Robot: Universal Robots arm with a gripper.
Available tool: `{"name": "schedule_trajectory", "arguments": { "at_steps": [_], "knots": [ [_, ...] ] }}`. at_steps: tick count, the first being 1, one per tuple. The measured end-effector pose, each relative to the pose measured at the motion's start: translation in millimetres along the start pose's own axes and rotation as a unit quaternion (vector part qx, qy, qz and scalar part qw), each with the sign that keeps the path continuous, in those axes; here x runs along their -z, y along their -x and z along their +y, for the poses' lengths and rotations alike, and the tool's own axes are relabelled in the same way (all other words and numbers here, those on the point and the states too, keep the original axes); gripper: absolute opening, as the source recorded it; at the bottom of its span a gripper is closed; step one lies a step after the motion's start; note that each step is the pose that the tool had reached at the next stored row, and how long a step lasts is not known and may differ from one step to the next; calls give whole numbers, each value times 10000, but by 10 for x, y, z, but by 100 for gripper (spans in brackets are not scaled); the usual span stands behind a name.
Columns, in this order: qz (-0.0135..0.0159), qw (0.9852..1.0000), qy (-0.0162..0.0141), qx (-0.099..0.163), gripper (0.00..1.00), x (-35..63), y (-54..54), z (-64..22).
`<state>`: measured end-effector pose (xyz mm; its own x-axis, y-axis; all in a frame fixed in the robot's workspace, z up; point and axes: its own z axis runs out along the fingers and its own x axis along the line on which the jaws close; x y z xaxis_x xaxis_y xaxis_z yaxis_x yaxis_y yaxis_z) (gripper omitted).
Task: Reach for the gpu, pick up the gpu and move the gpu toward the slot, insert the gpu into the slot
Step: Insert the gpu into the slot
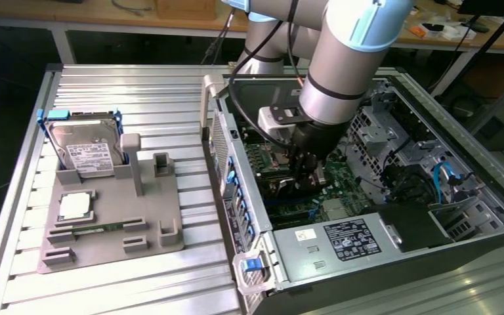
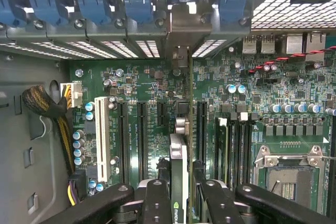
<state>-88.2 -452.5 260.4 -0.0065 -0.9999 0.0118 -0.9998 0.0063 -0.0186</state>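
1. One claw [image 2: 179, 195] is down inside the open computer case [image 1: 462, 216], fingers [image 2: 156, 203] clenched on the gpu [image 2: 178, 177], held edge-on just above the motherboard [image 2: 142, 85]
2. Gpu's metal bracket end [image 2: 181, 56] points ahead of the claw at the rear bracket row with blue clips [image 2: 94, 6]; slot sits directly under the card, hidden by it
3. Judgement: keep card upright and parallel to slot, press straight down, evenly
4. Beside the claw: empty expansion slots [image 2: 131, 135] and white slot [image 2: 102, 137] one side, memory slots [image 2: 236, 145] and processor socket [image 2: 286, 174] the other; yellow-black cable bundle [image 2: 44, 106] well apart
5. Outside the case, grey fixture [image 1: 112, 226] holds hard drive [image 1: 86, 147]
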Motion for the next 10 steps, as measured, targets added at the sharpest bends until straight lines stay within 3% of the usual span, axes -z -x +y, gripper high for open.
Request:
{"name": "schedule_trajectory", "arguments": {
  "at_steps": [10],
  "knots": [
    [0,10000,0,1,27,-1,-1,26]
  ]
}}
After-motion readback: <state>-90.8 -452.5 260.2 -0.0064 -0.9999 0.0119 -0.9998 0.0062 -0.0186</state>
